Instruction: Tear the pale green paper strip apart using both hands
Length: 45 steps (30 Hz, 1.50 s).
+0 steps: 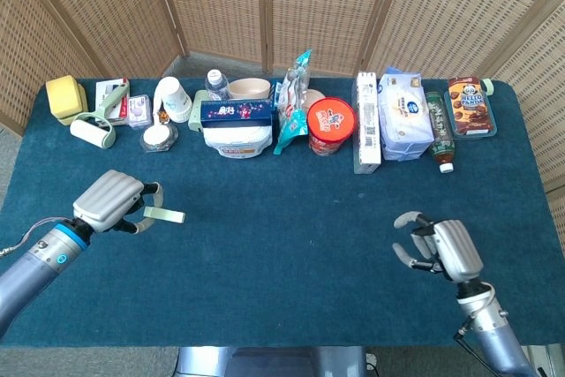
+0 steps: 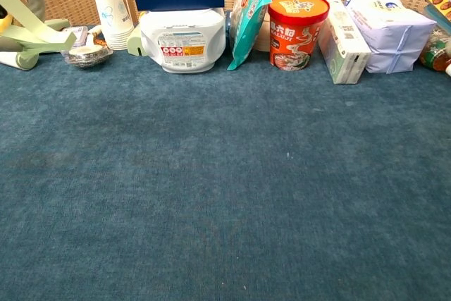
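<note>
The left robot hand point(image 1: 108, 201) pinches the pale green paper strip point(image 1: 164, 215) over the left part of the blue table point(image 1: 291, 245), the strip sticking out to the right. The right robot hand point(image 1: 439, 249) hangs well apart over the table's right side, fingers curled but spread, holding nothing. Along the back edge stand a red lidded noodle cup point(image 1: 330, 124), a white tub point(image 1: 237, 139) under a dark blue box point(image 1: 236, 112), and a stack of paper cups point(image 1: 173, 97); their contents cannot be seen.
</note>
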Each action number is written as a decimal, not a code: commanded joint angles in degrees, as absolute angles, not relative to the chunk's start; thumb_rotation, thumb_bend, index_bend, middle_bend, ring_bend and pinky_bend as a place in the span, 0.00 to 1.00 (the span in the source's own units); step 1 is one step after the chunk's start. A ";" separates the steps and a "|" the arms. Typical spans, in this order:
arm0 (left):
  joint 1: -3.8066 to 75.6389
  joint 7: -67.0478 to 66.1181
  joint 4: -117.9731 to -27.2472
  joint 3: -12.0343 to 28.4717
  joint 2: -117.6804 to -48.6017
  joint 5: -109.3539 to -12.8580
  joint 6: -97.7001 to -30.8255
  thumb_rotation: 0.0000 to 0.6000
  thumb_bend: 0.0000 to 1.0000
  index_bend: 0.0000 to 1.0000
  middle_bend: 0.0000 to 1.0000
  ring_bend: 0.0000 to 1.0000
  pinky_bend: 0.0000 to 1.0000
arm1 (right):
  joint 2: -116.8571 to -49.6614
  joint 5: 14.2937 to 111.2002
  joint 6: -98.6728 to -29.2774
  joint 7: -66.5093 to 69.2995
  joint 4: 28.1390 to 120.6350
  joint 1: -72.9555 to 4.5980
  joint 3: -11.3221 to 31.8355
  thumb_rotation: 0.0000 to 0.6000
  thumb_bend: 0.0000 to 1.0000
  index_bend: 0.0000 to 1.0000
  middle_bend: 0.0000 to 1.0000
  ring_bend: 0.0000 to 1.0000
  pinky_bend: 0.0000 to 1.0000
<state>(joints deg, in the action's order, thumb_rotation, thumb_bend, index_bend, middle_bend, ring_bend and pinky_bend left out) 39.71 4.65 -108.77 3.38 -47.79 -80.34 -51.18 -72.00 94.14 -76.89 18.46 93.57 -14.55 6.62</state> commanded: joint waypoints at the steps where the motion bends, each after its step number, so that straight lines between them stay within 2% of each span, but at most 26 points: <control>1: 40.00 5.28 -109.24 3.87 -47.02 -80.93 -50.65 1.00 0.46 0.67 1.00 1.00 1.00 | -72.63 94.60 -76.11 18.00 94.15 -15.72 6.67 0.81 0.23 0.63 1.00 1.00 1.00; 12: 42.58 5.96 -110.74 5.71 -45.79 -81.07 -46.60 1.00 0.46 0.66 1.00 1.00 1.00 | -75.47 95.21 -75.30 20.39 95.80 -19.07 6.88 0.82 0.21 0.61 1.00 1.00 1.00; 19: 45.04 5.10 -111.26 7.06 -45.60 -79.73 -43.07 1.00 0.46 0.66 1.00 1.00 1.00 | -79.14 93.54 -75.94 18.86 94.99 -20.33 7.96 0.82 0.22 0.53 1.00 1.00 1.00; 23: 46.66 4.57 -111.48 7.63 -45.86 -78.72 -40.58 1.00 0.46 0.66 1.00 1.00 1.00 | -80.80 92.84 -76.61 17.51 94.86 -20.85 8.65 0.82 0.28 0.46 1.00 1.00 1.00; 29: 49.10 3.04 -111.80 8.42 -46.71 -77.09 -37.41 1.00 0.46 0.66 1.00 1.00 1.00 | -82.68 91.38 -77.97 14.48 94.89 -21.29 9.89 0.82 0.38 0.46 1.00 1.00 1.00; 36: 51.75 1.26 -111.39 9.09 -47.82 -76.14 -34.47 1.00 0.45 0.66 1.00 1.00 1.00 | -83.92 90.55 -79.41 13.73 93.81 -21.46 10.60 0.83 0.39 0.46 1.00 1.00 1.00; 45: 55.90 -2.22 -110.02 9.79 -48.98 -74.40 -30.42 1.00 0.46 0.66 1.00 1.00 1.00 | -85.00 90.73 -79.16 15.64 92.61 -21.75 9.19 0.83 0.39 0.46 1.00 1.00 1.00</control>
<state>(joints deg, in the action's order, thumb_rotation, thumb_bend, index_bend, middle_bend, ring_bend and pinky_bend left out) 55.29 -1.66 -110.33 9.66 -48.69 -74.96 -31.03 -84.89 90.67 -79.21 15.52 92.68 -21.69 9.30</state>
